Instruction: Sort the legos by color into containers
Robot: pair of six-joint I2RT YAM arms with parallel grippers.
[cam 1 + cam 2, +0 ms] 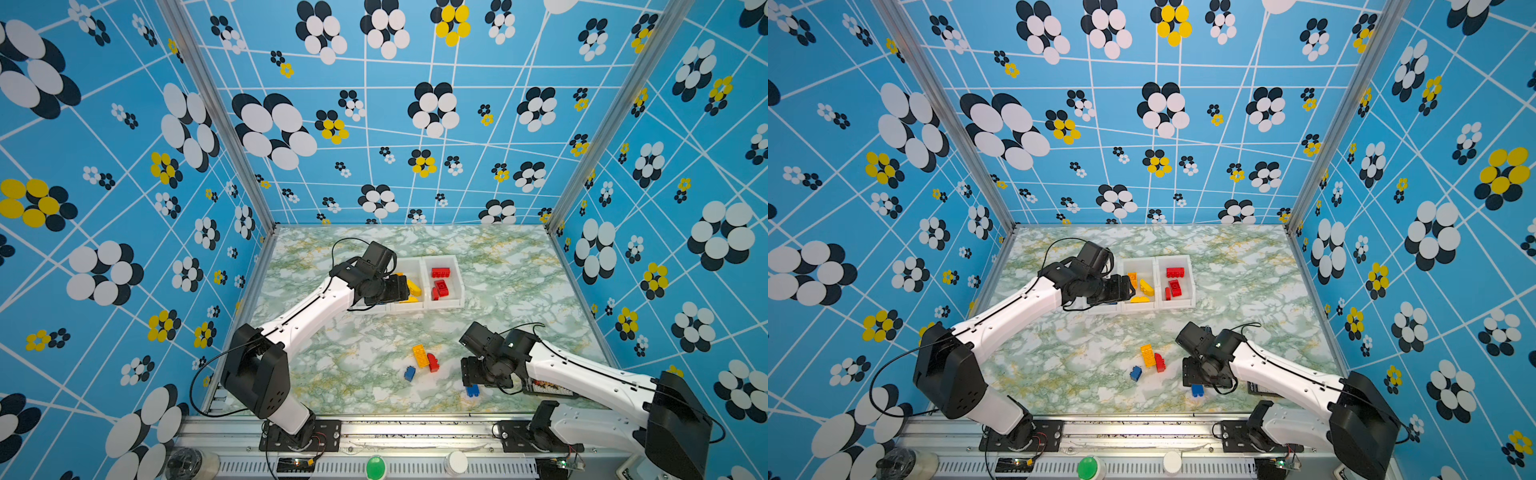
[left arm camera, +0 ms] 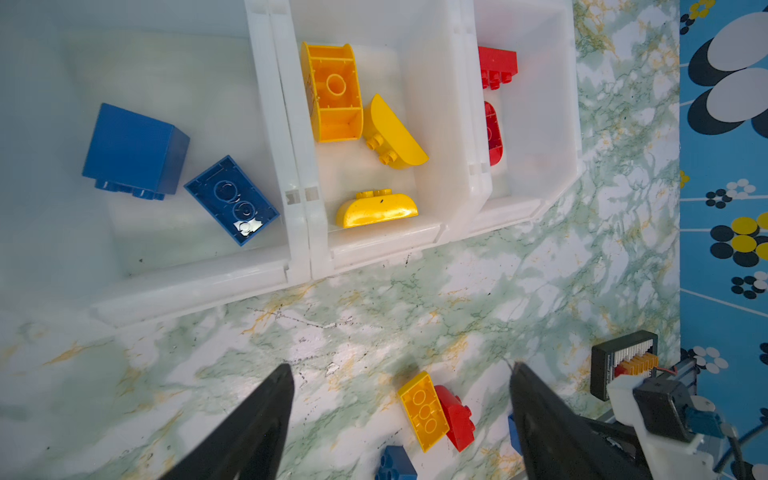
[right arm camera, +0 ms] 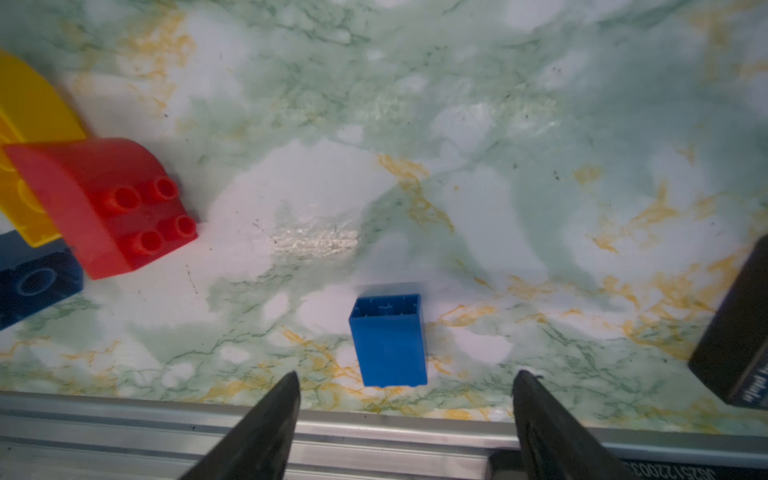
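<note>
Status judged from the contents: white bins (image 2: 274,124) hold two blue, three yellow and a few red bricks, each colour in its own compartment. In both top views the bins lie just below frame centre.

Four bricks are left on the table (image 1: 332,374), lower centre of frame. The long yellow brick (image 1: 420,355) touches the rounded red brick (image 1: 433,362), with a small blue brick (image 1: 409,373) just beside them. A lone blue brick (image 1: 472,390) lies apart, near the front rail (image 3: 374,436).

Left gripper (image 2: 401,368): jaws spread, nothing between them, hovering over the bins' front edge. Right gripper (image 3: 407,374): jaws spread and empty, above the lone blue brick, which lies just ahead of the tips, not yet between them.

Step in hand, my reading: the right arm picks the lone blue brick.
- Advance until the brick is centred between the jaws.
- Descend straight and close on its flat long sides.
- Keep clear of the rail and of the black bead tray (image 1: 548,388) close by.
- The blue compartment is at the left end of the row, under the left arm, so that arm should clear out first.
</note>
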